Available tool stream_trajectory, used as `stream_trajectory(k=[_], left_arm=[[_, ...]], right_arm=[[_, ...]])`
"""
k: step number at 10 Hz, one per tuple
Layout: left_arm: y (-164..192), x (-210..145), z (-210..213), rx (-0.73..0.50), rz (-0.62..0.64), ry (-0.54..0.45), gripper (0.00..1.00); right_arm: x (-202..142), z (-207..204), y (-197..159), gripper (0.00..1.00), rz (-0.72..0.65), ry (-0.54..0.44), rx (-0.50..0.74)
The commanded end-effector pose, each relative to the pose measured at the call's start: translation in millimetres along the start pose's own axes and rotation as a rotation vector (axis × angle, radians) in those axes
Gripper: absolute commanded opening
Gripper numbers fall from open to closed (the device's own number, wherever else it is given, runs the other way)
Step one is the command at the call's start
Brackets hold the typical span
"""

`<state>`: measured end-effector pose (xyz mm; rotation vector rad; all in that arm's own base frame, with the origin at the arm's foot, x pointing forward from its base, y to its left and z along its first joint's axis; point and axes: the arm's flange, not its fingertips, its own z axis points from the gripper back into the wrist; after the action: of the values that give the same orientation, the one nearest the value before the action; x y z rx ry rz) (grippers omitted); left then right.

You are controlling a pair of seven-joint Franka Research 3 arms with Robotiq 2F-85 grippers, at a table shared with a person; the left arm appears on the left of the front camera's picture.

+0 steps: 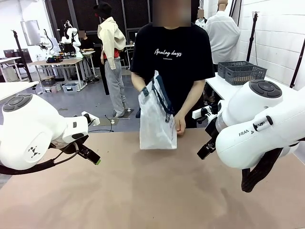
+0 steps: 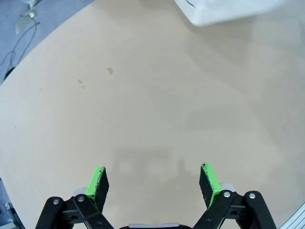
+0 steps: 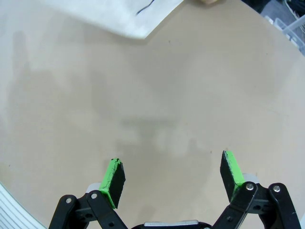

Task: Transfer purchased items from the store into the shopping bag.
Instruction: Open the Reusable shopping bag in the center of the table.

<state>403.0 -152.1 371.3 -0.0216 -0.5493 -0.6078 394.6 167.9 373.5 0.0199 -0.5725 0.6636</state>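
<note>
A person at the far side of the table holds the shopping bag [image 1: 156,119] upright on the tabletop. It is whitish plastic with navy straps; one hand [image 1: 143,90] grips its top and the other hand [image 1: 179,126] steadies its side. My left gripper [image 1: 90,155] hovers open over the table's left, well short of the bag. In the left wrist view its jaws [image 2: 155,179] stand wide over bare table, with a bag corner [image 2: 228,9] far ahead. My right gripper [image 1: 206,150] [image 3: 174,174] is open at the right, and the bag's edge [image 3: 119,14] lies ahead. The store and the purchased items are out of view.
The tan table [image 1: 152,191] stretches bare between both arms. Two dark grey slotted crates [image 1: 240,71] sit on a white side table behind at the right. Other people and workbenches stand farther back on the left.
</note>
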Motion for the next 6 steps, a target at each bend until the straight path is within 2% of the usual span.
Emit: stream_trajectory(k=[1,6], left_arm=[[1.0,-0.3,0.1,0.001,0.002,0.000,1.00],[1.0,-0.3,0.1,0.001,0.002,0.000,1.00]], right_arm=[[0.0,0.0,-0.1,1.00,-0.001,0.000,0.000],[0.0,0.0,-0.1,1.00,-0.001,0.000,0.000]])
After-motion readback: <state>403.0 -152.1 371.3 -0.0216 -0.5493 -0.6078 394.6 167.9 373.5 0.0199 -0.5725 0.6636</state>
